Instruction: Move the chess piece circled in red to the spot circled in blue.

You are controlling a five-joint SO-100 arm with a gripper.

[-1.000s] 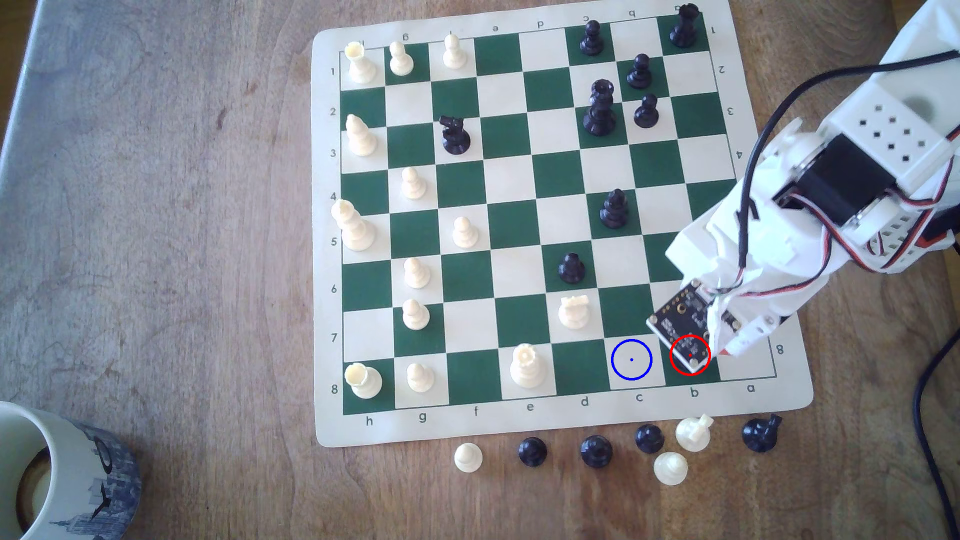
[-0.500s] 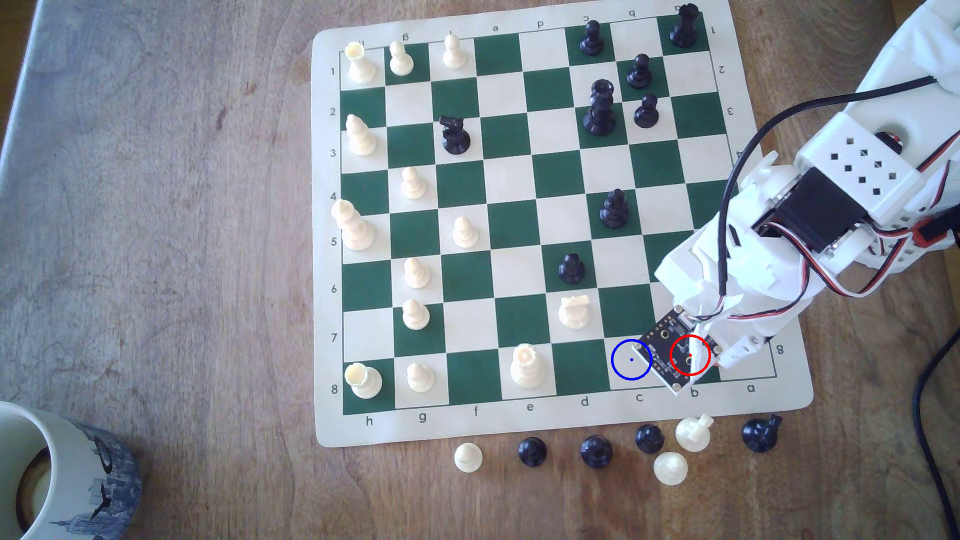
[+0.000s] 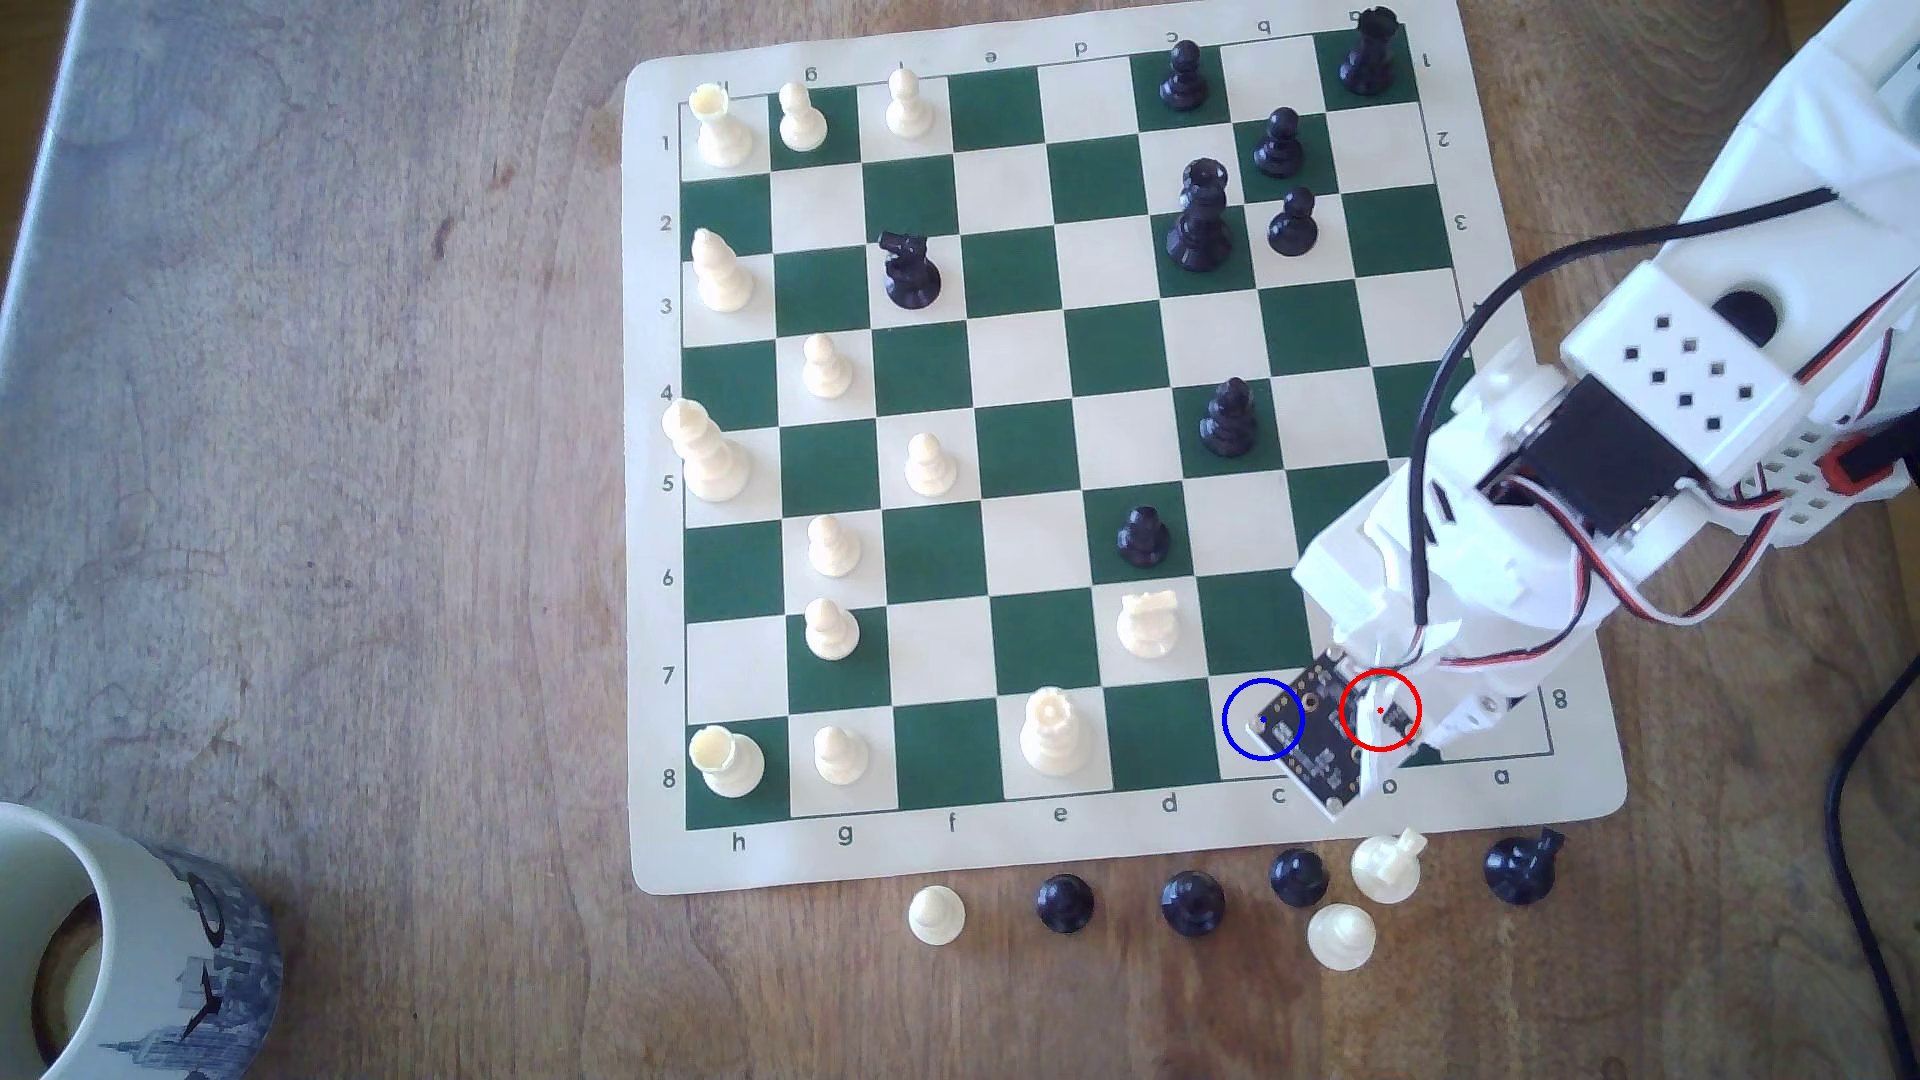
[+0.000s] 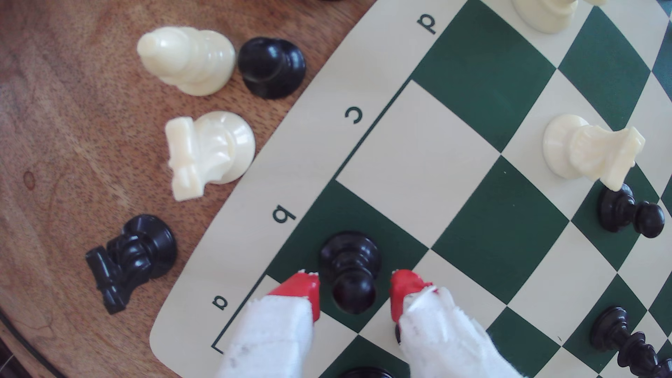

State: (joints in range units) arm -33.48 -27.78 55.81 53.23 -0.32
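Observation:
The black pawn [image 4: 350, 256] stands upright on the green corner-row square by the letter b. My gripper [image 4: 355, 286] is open, and its red-tipped fingers [image 4: 303, 287] flank the pawn's head with a small gap on each side. The cream square [image 4: 418, 156] by the letter c, one square over, is bare. In the exterior view the blue ring [image 3: 1242, 717] marks that square. The wrist camera board [image 3: 1317, 743] overlaps the ring and hides the pawn inside the red ring [image 3: 1380, 710].
Captured pieces stand on the wood just off the board's near edge: a white knight [image 3: 1387, 864], a black knight [image 3: 1522, 864], black pawns [image 3: 1297, 875] and white pawns [image 3: 1340, 937]. A white knight [image 3: 1146, 623] stands diagonally beside the ringed square. A mug [image 3: 125, 935] sits far off.
The arm has mainly lowered over the same corner of the board. The camera board, which covered the red ring, now reaches into the blue ring.

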